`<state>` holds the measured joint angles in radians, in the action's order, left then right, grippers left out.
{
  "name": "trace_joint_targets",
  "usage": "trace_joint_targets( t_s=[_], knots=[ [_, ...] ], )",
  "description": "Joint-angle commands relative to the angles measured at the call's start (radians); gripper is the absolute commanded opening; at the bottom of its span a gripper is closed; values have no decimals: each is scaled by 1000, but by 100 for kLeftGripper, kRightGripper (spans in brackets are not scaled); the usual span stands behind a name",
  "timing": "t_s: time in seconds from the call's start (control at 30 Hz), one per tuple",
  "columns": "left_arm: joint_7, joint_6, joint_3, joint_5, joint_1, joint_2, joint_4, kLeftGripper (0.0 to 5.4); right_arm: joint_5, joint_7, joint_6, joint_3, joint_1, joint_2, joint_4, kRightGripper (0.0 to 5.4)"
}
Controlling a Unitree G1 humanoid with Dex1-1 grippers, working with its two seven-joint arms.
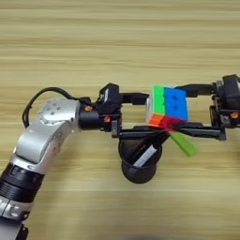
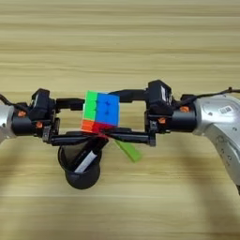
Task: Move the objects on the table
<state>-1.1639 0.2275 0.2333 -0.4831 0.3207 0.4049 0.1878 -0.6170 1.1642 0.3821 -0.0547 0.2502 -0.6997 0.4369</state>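
Note:
The multicoloured puzzle cube, green and blue on top with red below, hangs above the table. My left gripper reaches in from the left with one finger at the cube's far side and one at its near side, shut on it. From the right, my right gripper straddles the same cube, its fingers opening away from the far and near sides. A flat lime-green block lies on the wood just below the cube, partly hidden by the lower fingers.
A black mesh cup stands right under the left gripper's near finger, with a white-barrelled marker leaning inside it. Both forearms stretch across the middle of the table.

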Motion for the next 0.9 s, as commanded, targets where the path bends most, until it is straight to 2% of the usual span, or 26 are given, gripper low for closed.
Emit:
trace_joint_targets(
  t_s=[0.03, 0.4, 0.57, 0.7, 0.9],
  knots=[
    [4, -6, -14, -12, 13, -2, 18, 327, -14, 6, 5, 1, -4, -3, 10, 423],
    [8, -10, -15, -7, 11, -4, 13, 327, -62, -4, 7, 39, -2, 0, 12, 535],
    [15, -21, -31, -6, 2, -2, 5, 327, -74, -14, 0, 65, -7, 1, 9, 540],
    [29, -33, -74, -18, -18, 0, -7, 327, -75, -30, -12, 90, -25, 8, 8, 540],
    [52, -78, -120, 0, -53, 3, -47, 327, -86, -72, -39, 135, -60, 35, 7, 540]
  ],
)
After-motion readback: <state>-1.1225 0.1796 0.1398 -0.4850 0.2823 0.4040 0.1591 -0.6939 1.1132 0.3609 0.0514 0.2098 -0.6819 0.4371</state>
